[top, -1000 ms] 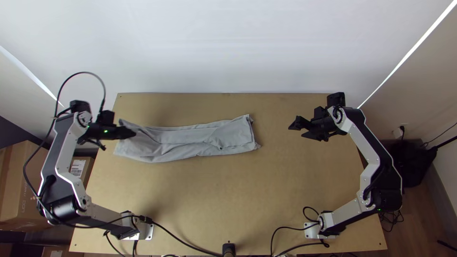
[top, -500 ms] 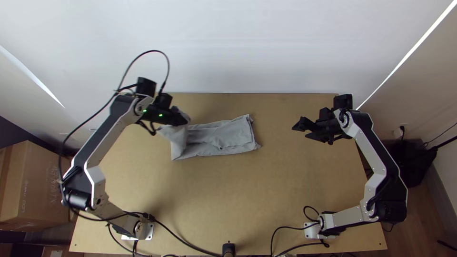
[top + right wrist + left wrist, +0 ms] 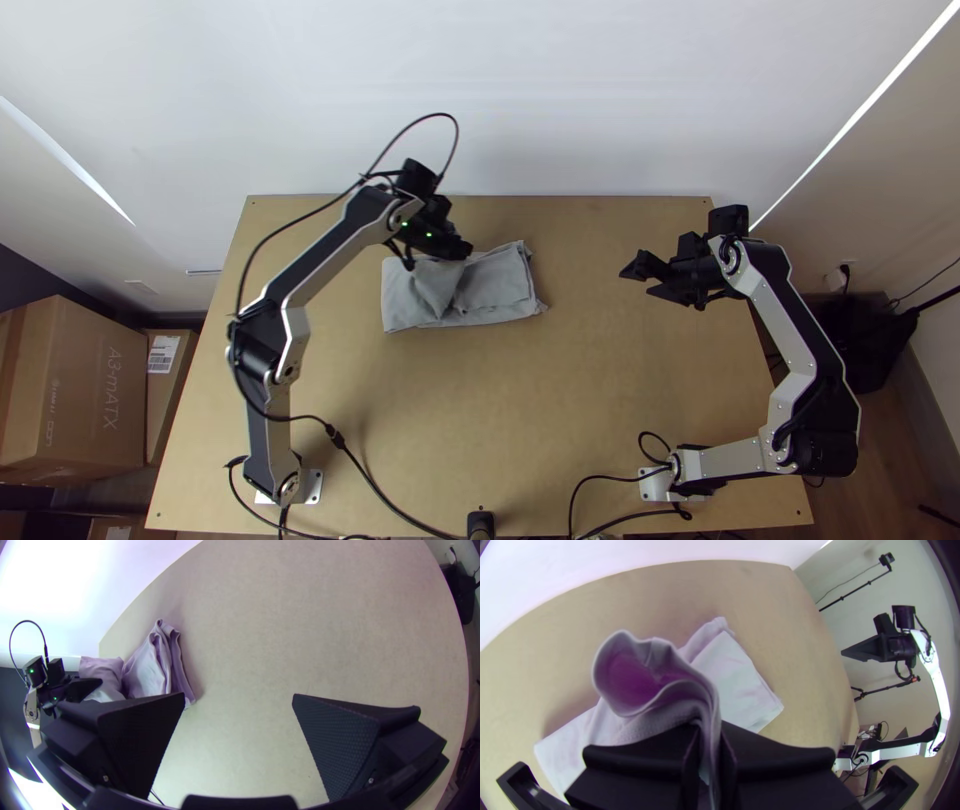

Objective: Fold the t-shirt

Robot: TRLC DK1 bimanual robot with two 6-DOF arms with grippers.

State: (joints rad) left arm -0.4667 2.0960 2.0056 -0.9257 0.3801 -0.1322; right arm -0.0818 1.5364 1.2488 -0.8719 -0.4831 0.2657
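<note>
Pinching a raised end of the soft grey fabric t-shirt (image 3: 500,285), the black, flat-fingered left pincer (image 3: 467,250) is pressed together on cloth; layers caught: cannot tell. Position, top view: t-shirt just off the middle of the light wooden tabletop (image 3: 560,400), toward 11 o'clock; left pincer over its 12 o'clock side. The black, wide-fingered right pincer (image 3: 240,695) is spread and without cloth, well apart at 3 o'clock. Step judged: crosswise fold into a smaller packet.

Risks:
(1) Held end curls into an open loop; if let go like so, the flap probably lands bunched or skewed.
(2) Nothing pins the t-shirt's 3 o'clock end, so a pull that way could drag or ruck the lower layers.
(3) Fabric may cling to the fingers on release, peeling the fold back; opening slowly, low down, should limit this.
</note>
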